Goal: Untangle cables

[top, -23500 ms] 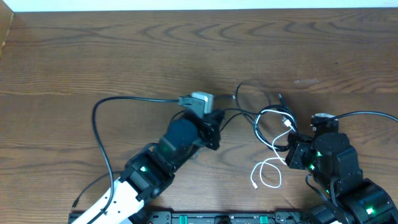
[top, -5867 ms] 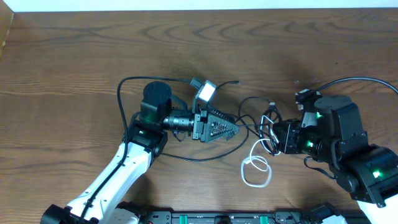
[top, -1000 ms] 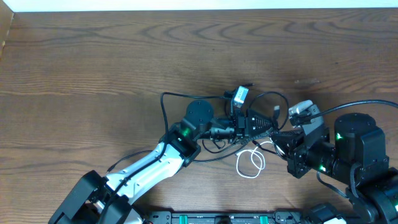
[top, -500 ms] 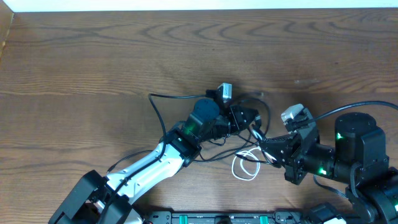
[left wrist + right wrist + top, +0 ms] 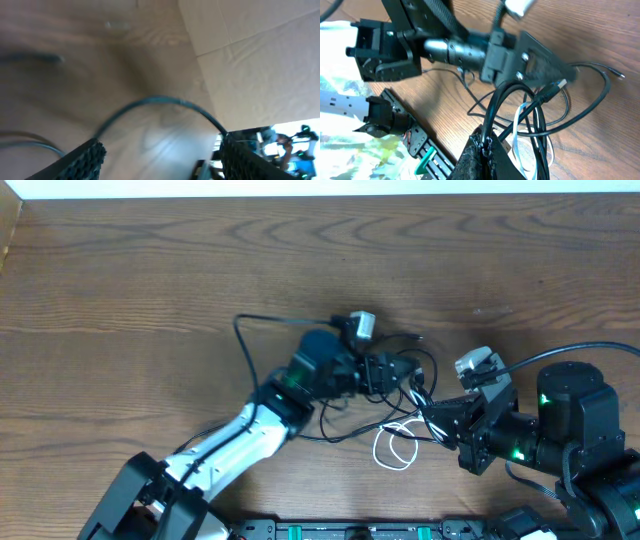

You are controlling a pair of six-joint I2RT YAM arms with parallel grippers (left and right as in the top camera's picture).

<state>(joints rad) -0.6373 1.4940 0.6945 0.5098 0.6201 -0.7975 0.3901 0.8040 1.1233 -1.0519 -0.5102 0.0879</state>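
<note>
Left side: your left gripper [image 5: 403, 370] is out over the middle of the table [image 5: 150, 280], right at the left side of the cables [image 5: 420, 392]. From the left wrist camera its fingers [image 5: 89, 159] stand well apart with nothing between them. That picture is blurred, and a dark cord [image 5: 160, 102] arcs across the wood beyond the tips.

Centre: the tangle lies between the two grippers. The black cords [image 5: 540, 120] loop over one another, and the white cord [image 5: 393, 448] spills out as a small loop on the near side. A plug end [image 5: 556, 88] pokes up among the black loops.

Right side: your right gripper [image 5: 485, 146] is pinched together on the black cords. They rise straight out of its tips and fan into the loops.

Handling, as a judgement:
- Expect these to be light and limp. They will drag along as one bunch rather than part.
- Thin jackets may slide through the pads, so a strand taken mid-run could slip.
- Take hold just behind a plug, where the cord is stiffer and the body gives a stop.
- Pull gently, because a hard tug would likely tighten any crossing.
</note>
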